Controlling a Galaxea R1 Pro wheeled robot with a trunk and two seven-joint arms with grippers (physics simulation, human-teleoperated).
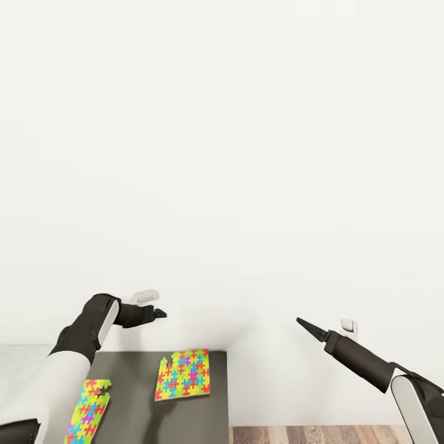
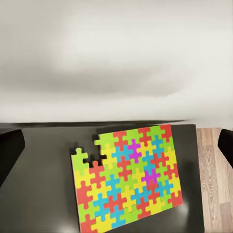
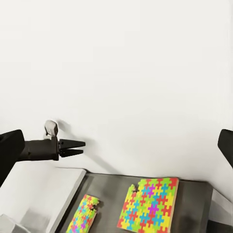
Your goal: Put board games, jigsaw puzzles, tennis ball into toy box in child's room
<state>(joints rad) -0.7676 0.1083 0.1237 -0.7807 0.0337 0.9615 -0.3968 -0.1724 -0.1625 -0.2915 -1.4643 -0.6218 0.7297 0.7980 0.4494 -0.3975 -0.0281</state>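
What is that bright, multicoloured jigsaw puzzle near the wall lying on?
The multicoloured jigsaw puzzle lies flat on a dark grey tabletop. The surface directly around it is bare.

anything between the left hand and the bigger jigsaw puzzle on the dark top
Nothing visible. The left hand hangs in open air above and in front of the jigsaw puzzle, which lies flat on the dark top. A second jigsaw puzzle lies off to the side, partly under the left arm, not in the path.

Two jigsaw puzzles point(image 1: 182, 374) point(image 1: 88, 411) side by side on the table point(image 1: 132, 370), wall point(image 1: 246, 154) behind.
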